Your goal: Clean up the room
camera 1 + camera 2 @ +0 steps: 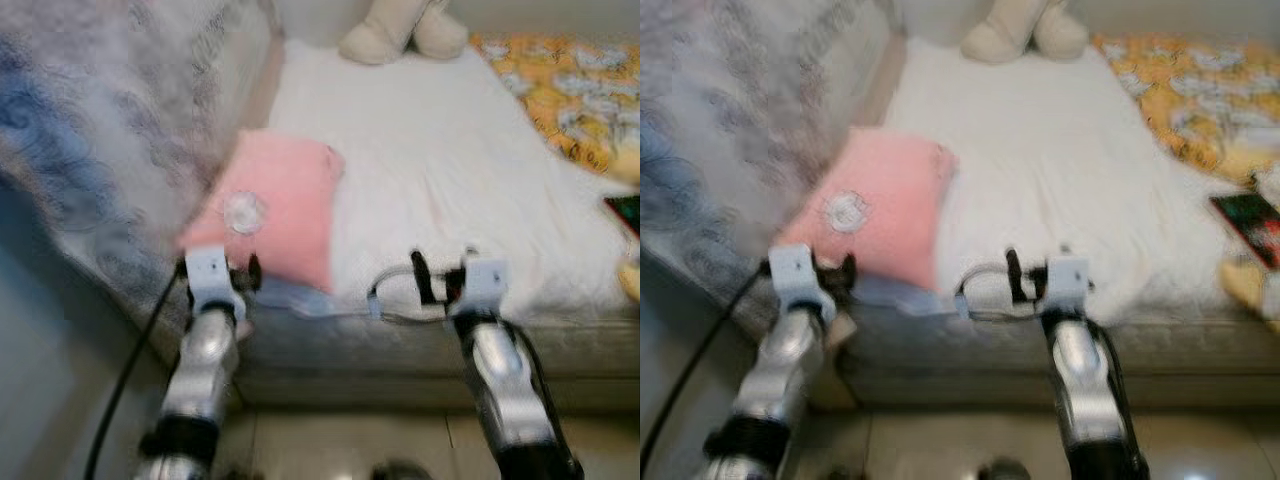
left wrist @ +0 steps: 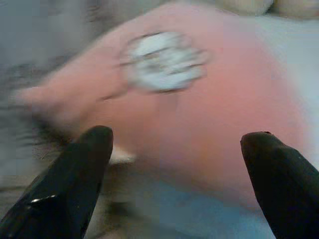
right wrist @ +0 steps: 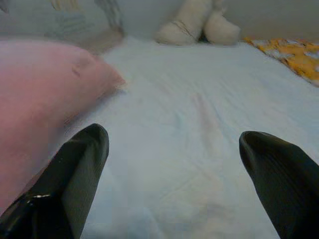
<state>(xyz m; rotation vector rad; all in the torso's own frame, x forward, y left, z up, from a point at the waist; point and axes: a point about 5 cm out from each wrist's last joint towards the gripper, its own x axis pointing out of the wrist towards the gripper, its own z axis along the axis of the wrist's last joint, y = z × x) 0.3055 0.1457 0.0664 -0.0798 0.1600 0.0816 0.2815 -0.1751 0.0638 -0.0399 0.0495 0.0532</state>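
A pink pillow point(image 1: 275, 205) with a round white patch lies on the white bed point(image 1: 450, 170), near its front left corner. My left gripper point(image 1: 240, 275) hovers at the pillow's near edge, open, with the pillow point(image 2: 199, 114) just beyond its fingertips. My right gripper point(image 1: 435, 280) is at the bed's front edge, right of the pillow, also open over the white sheet point(image 3: 199, 149). Neither holds anything.
A cream plush toy point(image 1: 405, 30) sits at the bed's far end. An orange patterned blanket point(image 1: 565, 90) covers the far right. A grey patterned cover point(image 1: 110, 140) drapes at the left. A dark red item point(image 1: 1250, 220) lies at the right edge. Tiled floor lies below.
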